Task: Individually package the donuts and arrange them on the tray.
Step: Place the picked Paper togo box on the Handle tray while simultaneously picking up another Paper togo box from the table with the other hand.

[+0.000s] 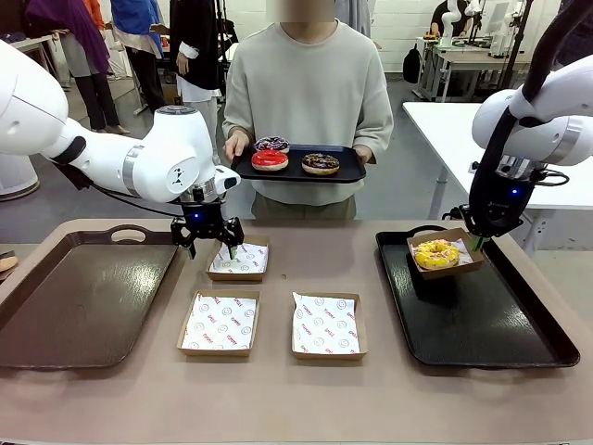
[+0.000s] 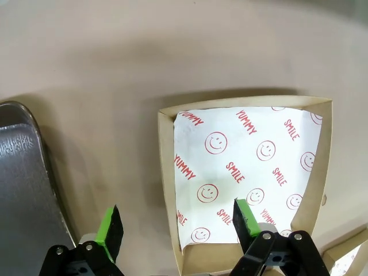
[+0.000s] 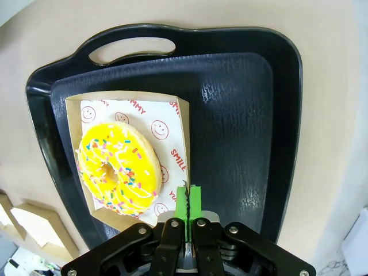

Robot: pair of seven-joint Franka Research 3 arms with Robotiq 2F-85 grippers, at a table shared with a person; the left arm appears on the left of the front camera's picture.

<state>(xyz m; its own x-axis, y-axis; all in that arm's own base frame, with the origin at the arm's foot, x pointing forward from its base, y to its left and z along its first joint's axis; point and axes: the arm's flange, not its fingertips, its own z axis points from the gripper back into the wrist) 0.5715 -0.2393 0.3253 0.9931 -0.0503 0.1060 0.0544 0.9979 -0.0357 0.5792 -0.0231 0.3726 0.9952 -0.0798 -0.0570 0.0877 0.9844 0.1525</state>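
Observation:
A yellow-iced donut (image 1: pixel 436 252) (image 3: pixel 118 169) lies in a paper-lined cardboard box (image 1: pixel 463 262) (image 3: pixel 172 115). My right gripper (image 1: pixel 477 243) (image 3: pixel 188 198) is shut on that box's side wall and holds it a little above the black tray (image 1: pixel 500 334) (image 3: pixel 241 115). My left gripper (image 1: pixel 208 243) (image 2: pixel 177 227) is open, low over the left wall of an empty lined box (image 1: pixel 239 260) (image 2: pixel 247 167), one finger inside and one outside. Across the table the person holds a small black tray (image 1: pixel 352 171) with the red donut (image 1: pixel 270 159), the chocolate donut (image 1: pixel 321 163) and the purple-dark donut (image 1: pixel 271 144).
A large brown tray (image 1: pixel 83 297) (image 2: pixel 23 190) lies at the table's left. Two more empty lined boxes (image 1: pixel 220 323) (image 1: pixel 326 324) sit near the front middle. The black tray's front half is bare.

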